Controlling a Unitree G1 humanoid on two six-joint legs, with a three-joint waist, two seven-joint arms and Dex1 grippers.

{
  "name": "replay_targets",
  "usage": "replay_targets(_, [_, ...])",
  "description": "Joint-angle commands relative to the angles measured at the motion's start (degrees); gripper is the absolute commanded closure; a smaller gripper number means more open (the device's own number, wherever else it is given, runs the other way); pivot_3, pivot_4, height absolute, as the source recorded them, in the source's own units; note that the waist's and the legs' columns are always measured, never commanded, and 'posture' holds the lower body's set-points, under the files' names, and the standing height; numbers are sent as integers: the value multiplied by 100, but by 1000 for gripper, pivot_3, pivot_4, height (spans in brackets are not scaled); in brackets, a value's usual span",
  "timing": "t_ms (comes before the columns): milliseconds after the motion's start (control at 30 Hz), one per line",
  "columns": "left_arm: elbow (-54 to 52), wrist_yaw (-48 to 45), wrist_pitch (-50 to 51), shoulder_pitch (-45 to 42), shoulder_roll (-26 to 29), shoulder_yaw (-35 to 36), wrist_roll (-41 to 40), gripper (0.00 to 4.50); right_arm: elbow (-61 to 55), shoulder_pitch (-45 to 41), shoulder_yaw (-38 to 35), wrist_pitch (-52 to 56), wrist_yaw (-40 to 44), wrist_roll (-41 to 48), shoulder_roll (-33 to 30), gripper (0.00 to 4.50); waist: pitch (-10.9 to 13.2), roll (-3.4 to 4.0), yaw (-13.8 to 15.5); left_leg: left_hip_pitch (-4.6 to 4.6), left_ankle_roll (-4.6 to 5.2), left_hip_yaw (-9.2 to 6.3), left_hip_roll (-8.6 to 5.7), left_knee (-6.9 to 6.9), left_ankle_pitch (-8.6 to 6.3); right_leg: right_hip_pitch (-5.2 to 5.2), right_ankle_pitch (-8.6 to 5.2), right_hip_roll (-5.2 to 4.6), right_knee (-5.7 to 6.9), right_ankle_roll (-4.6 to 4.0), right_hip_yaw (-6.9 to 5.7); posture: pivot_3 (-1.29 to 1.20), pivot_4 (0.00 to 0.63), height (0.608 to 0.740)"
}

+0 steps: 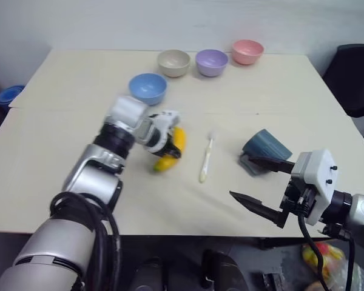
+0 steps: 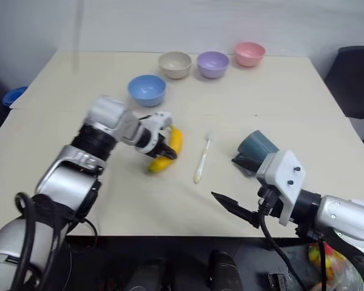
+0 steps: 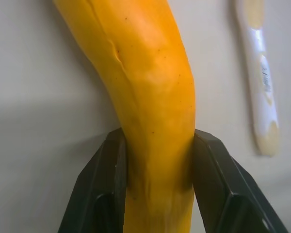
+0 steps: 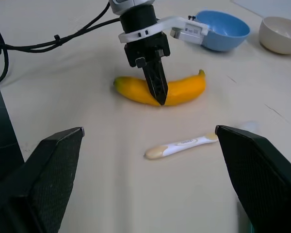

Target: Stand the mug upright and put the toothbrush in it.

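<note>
Four bowls (image 1: 148, 88), one banana (image 4: 177, 90), one toothbrush (image 1: 205, 159), one mug (image 1: 265, 148).

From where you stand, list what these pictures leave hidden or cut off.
- Mug: lying on its side; handle and opening behind the right gripper, head views.
- Toothbrush: bristle end beyond the left wrist view's edge.
- Banana: its middle covered by the left gripper, right wrist view.

Left gripper (image 2: 165, 150) clamps banana (image 2: 165, 154); toothbrush (image 2: 201, 159) beside; mug (image 2: 255, 147) (on side); 4 bowls behind
</note>
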Motion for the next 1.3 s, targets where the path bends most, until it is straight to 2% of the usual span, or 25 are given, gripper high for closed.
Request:
replay_targets(33, [-512, 347, 189, 295, 828, 702, 254, 2998, 206, -354, 325, -171, 210, -47, -9, 0, 0, 0, -30, 0, -2, 0, 0, -3, 0, -2, -2, 1, 2, -4, -4, 0, 150, 740])
replay_targets(267, [-1429, 685, 504, 1676, 2601, 2202, 371, 2998, 940, -1354, 1316, -360, 856, -430, 90, 0, 13, -15, -107, -10, -7, -3, -4, -9, -2, -16, -5, 3, -4, -8, -6, 0, 150, 740])
replay_targets(367, [-1536, 689, 163, 2303, 3085, 2544, 423, 2998, 1236, -1738, 1578, -420, 1118, -529, 161, 0, 15, -18, -42, -12, -7, -12, -5, -3, -3, -11, -5, 0, -5, -7, -9, 0, 150, 740])
replay_targets(433, [-1234, 777, -88, 2688, 3282, 2972, 471, 2998, 1452, -2017, 1800, -442, 1323, -616, 230, 0, 15, -18, 7, -11, -9, -12, -5, 3, -4, -8, -5, -1, -3, -7, -7, 0, 150, 740])
replay_targets(467, [-1056, 808, -289, 2881, 3326, 3202, 473, 2998, 1566, -2160, 1934, -455, 1431, -690, 271, 0, 15, -18, 12, -10, -10, -11, -4, 6, -4, -7, -5, -2, -2, -7, -8, 0, 150, 740])
replay_targets(533, [-893, 931, -502, 3034, 3253, 3649, 426, 2283, 1708, -2332, 2079, -475, 1584, -788, 317, 0, 15, -18, 5, -3, -11, -9, -4, 6, -5, -3, -5, -3, 0, -7, -6, 0, 150, 740])
replay_targets(567, [-885, 970, -553, 3053, 3206, 3781, 406, 2102, 1749, -2370, 2103, -487, 1637, -821, 330, 0, 15, -18, 12, 1, -12, -8, -3, 6, -5, -3, -5, -4, 6, -7, -6, 0, 150, 740])
replay_targets(700, [-1231, 943, -684, 3223, 3149, 3882, 330, 931, 1837, -2435, 2096, -466, 1750, -891, 370, 0, 15, -18, 19, -4, -15, -8, -2, 5, -7, -6, -5, -4, 7, -8, -10, 0, 150, 740])
replay_targets(800, [-1713, 845, -612, 3527, 3331, 4022, 251, 60, 1813, -2359, 2053, -433, 1781, -961, 346, 0, 15, -18, 5, -4, -17, -5, -3, 4, -8, -8, -5, -5, 6, -8, -10, 0, 150, 740])
replay_targets(933, [-2342, 563, -475, 3981, 3744, 4599, 27, 21, 1704, -2038, 1826, -346, 1650, -1023, 265, 0, 16, -23, -31, -7, -27, -1, 5, 1, -13, -17, -7, 1, 6, -12, -10, 0, 150, 740])
replay_targets(1033, [-3144, -481, -1245, 4732, 4227, 5104, -361, 21, 1557, -1678, 1569, -224, 1500, -977, 216, 0, 18, -25, -78, -15, -32, 2, 8, -4, -17, -34, -10, 0, 8, -17, -12, 0, 150, 740])
replay_targets(1100, [-3823, -1624, -2627, 4803, 3963, 5961, -1037, 21, 1474, -1550, 1508, -42, 1166, -988, 298, 0, 19, -23, -101, -19, -35, 4, 8, -4, -18, -42, -13, -6, 7, -22, -12, 0, 150, 740])
replay_targets(1133, [-4070, -1944, -2958, 4739, 3800, 6263, -1370, 21, 1448, -1515, 1497, 49, 1017, -980, 342, 0, 19, -23, -72, -20, -35, 7, 8, -4, -19, -45, -14, -12, 10, -25, -12, 0, 150, 740])
replay_targets(1167, [-4222, -2135, -2818, 4562, 3663, 6438, -1823, 21, 1386, -1477, 1518, 116, 863, -1011, 384, 0, 19, -23, -31, -25, -37, -2, 11, 5, -20, -44, -17, -18, 10, -29, -19, 0, 150, 740])
replay_targets(1233, [-4608, -2375, -2697, 4525, 3536, 6146, -2286, 21, 1260, -1403, 1490, 383, 380, -1029, 491, 0, 19, -22, -14, -25, -40, -6, 11, 18, -21, -41, -17, -57, -1, -30, -14, 0, 150, 740])
replay_targets(1300, [-5049, -2567, -2786, 4635, 3446, 5676, -2519, 21, 1142, -1342, 1399, 678, -124, -1017, 620, 0, 27, 5, 7, -4, -40, -3, 7, 10, -21, -22, -17, -55, 5, -30, -15, 0, 150, 740])
